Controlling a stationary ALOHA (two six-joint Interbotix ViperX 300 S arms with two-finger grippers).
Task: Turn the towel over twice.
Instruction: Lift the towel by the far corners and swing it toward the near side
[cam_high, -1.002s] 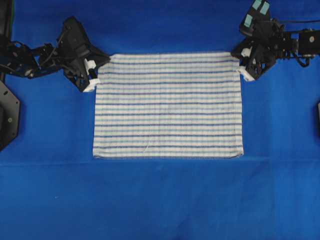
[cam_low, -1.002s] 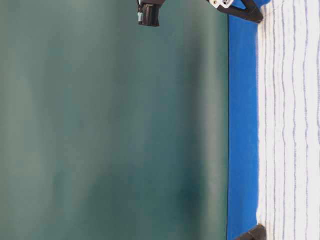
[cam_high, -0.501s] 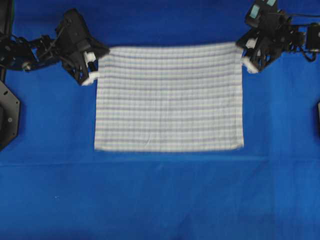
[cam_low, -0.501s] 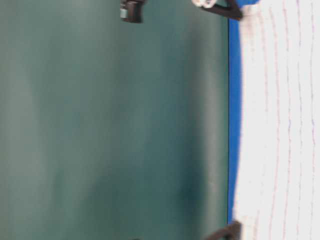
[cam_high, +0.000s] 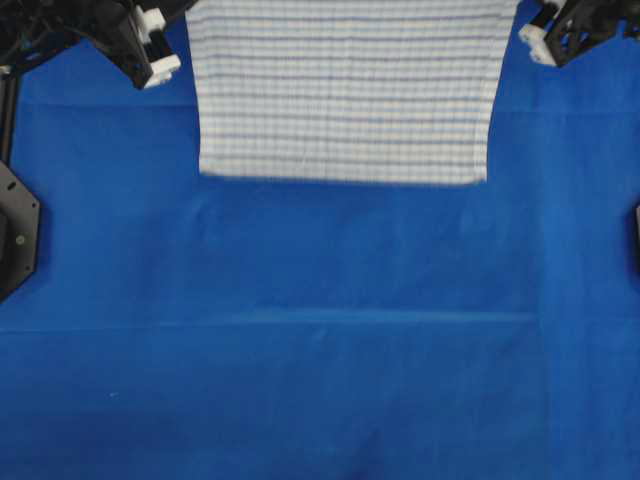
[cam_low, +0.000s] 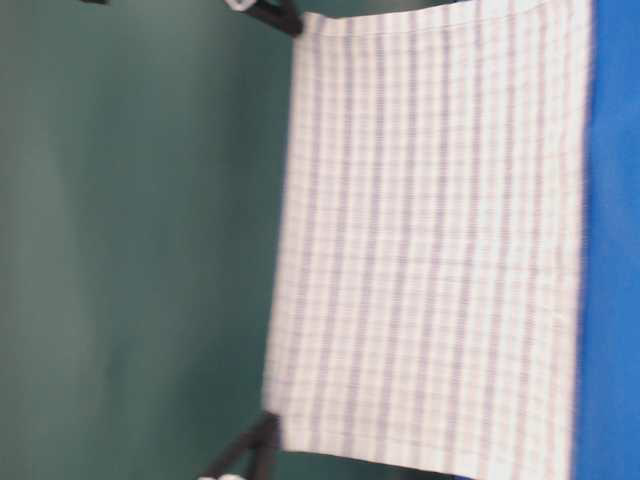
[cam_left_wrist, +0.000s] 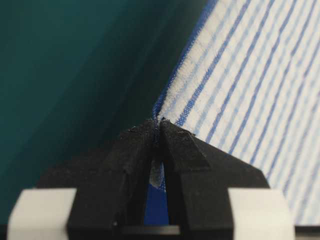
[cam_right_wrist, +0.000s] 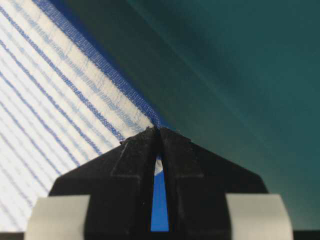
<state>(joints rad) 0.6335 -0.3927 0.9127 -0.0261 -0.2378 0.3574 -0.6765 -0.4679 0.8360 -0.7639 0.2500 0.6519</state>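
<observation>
The towel (cam_high: 345, 90), white with thin dark-blue stripes, hangs stretched between my two grippers by its two far corners. In the table-level view the towel (cam_low: 430, 250) is a taut sheet lifted off the table, its lower edge near the blue cloth. My left gripper (cam_high: 180, 8) is shut on the left corner. The left wrist view has that gripper (cam_left_wrist: 160, 122) pinching the towel's (cam_left_wrist: 250, 75) hem. My right gripper (cam_high: 522, 8) is shut on the right corner; the right wrist view has it (cam_right_wrist: 159, 130) closed on the towel's (cam_right_wrist: 45, 110) corner.
A plain blue cloth (cam_high: 320, 330) covers the whole table in front of the towel. A black mount (cam_high: 15, 230) sits at the left edge. A dark green backdrop (cam_low: 130, 240) stands behind the table.
Both grippers have risen and drawn back toward the far side with the towel's corners. The towel has come up off the table and its near edge has slid away from the front.
</observation>
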